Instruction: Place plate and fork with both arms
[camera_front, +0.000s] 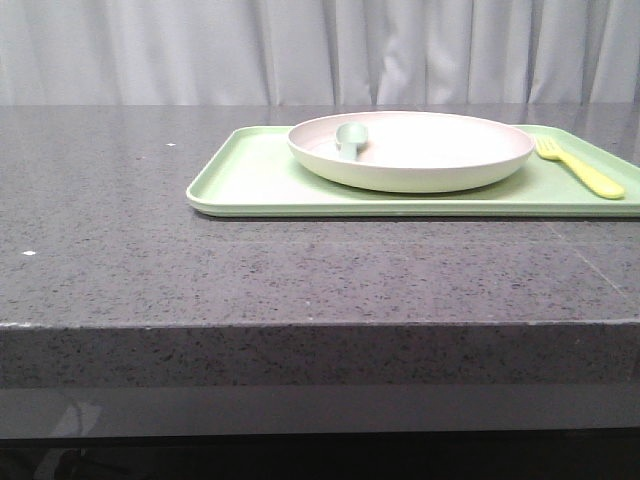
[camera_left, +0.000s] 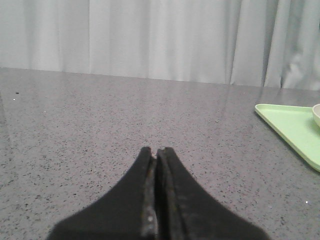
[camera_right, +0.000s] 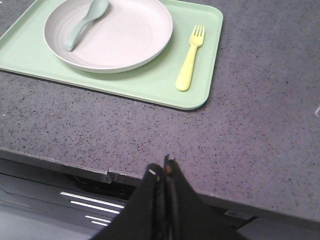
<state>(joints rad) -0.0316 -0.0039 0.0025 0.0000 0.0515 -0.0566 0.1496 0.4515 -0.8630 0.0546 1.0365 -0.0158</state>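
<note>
Both hands closed, empty. Plate (camera_right: 108, 33) looks rigid and smooth: grip its rim. Fork (camera_right: 190, 57) light: pinch handle.

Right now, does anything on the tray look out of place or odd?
Only the grey-green spoon: it lies inside the plate. The fork lies flat on the tray beside the plate. Nothing spilled or damaged.
</note>
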